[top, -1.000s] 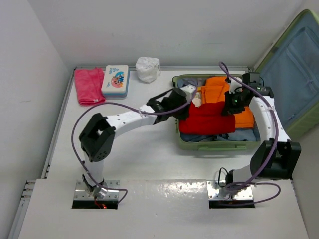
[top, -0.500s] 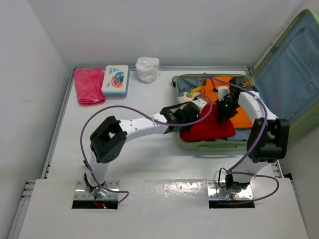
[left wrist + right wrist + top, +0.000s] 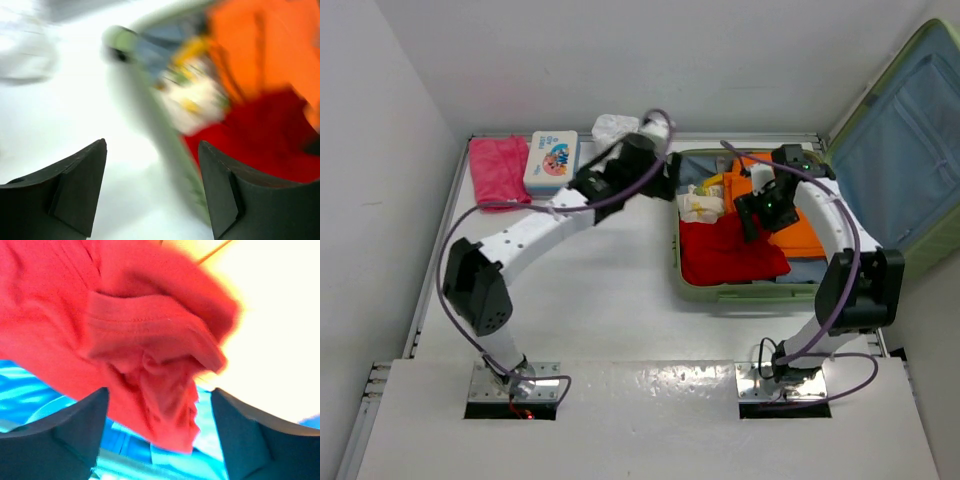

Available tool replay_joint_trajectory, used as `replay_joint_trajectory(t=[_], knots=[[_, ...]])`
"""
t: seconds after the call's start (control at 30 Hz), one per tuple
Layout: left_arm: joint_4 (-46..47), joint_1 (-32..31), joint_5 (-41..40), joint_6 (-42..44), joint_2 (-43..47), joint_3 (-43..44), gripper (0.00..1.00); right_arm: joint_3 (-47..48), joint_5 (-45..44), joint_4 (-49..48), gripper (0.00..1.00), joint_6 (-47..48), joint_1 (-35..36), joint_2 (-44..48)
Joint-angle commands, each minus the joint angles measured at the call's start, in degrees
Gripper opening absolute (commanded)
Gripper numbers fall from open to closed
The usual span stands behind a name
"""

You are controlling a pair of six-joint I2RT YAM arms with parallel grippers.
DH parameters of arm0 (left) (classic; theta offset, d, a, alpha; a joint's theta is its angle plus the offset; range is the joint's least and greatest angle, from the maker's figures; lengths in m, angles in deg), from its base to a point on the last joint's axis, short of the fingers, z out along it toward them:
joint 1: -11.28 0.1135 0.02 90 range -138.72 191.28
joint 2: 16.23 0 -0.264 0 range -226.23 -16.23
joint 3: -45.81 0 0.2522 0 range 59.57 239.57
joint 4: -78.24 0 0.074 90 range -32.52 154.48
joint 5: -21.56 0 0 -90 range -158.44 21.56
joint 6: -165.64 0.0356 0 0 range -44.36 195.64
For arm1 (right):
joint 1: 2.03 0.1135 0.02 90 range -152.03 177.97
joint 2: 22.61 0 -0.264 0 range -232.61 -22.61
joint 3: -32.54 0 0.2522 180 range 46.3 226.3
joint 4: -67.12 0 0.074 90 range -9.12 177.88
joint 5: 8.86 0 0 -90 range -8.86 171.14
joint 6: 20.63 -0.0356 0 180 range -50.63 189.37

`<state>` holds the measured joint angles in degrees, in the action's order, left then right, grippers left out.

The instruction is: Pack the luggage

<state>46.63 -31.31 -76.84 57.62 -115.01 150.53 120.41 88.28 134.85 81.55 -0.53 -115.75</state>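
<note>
The luggage (image 3: 750, 293) is lying open on the table (image 3: 580, 300), right side; it is probably rigid and bulky, best gripped at the rim. The left fingers (image 3: 80, 190) are gaping empty. The right fingers (image 3: 70, 435) are hovering open over a soft red garment (image 3: 125, 340).

The ribbed hard-shell suitcase (image 3: 745, 294) is light green, lined in pale blue. It holds a red cloth garment (image 3: 725, 255) and an orange cloth garment (image 3: 805, 230). Nearby are a pink folded towel (image 3: 495, 172) and a white-and-blue printed box (image 3: 551, 162).
</note>
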Motion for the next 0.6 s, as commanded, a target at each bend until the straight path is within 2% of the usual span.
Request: replay_joint_trajectory(t=[0.0,0.03,0.1,0.13,0.23,0.37,0.57], knots=[[-2.97,8.73,-3.54,-1.58,4.73,1.68,0.76,7.53,-0.19,4.82,0.83,-2.51,-0.44,5.95],[-3.68,14.06,-4.77,-0.53,4.74,1.16,0.76,8.07,-0.28,5.17,0.83,-2.78,-0.53,6.56],[-5.08,19.97,-7.23,0.7,4.74,0.36,0.76,9.74,-0.28,4.65,0.87,-4.0,-0.53,8.76],[-5.09,25.74,-7.24,2.27,3.52,-0.25,0.75,9.74,-0.98,3.08,0.87,-4.53,-0.53,9.46],[-3.79,35.6,-6.54,4.66,-1.84,-0.78,0.71,10.35,-0.64,-1.32,0.88,-7.61,-0.27,11.14],[-3.25,43.7,-4.09,4.14,-10.54,4.55,0.66,10.89,0.86,-3.43,0.88,-11.21,0.43,10.44],[-1.93,49.17,-6.0,6.06,-21.17,12.57,0.63,7.81,1.74,-3.97,0.88,-11.83,1.14,10.53]])
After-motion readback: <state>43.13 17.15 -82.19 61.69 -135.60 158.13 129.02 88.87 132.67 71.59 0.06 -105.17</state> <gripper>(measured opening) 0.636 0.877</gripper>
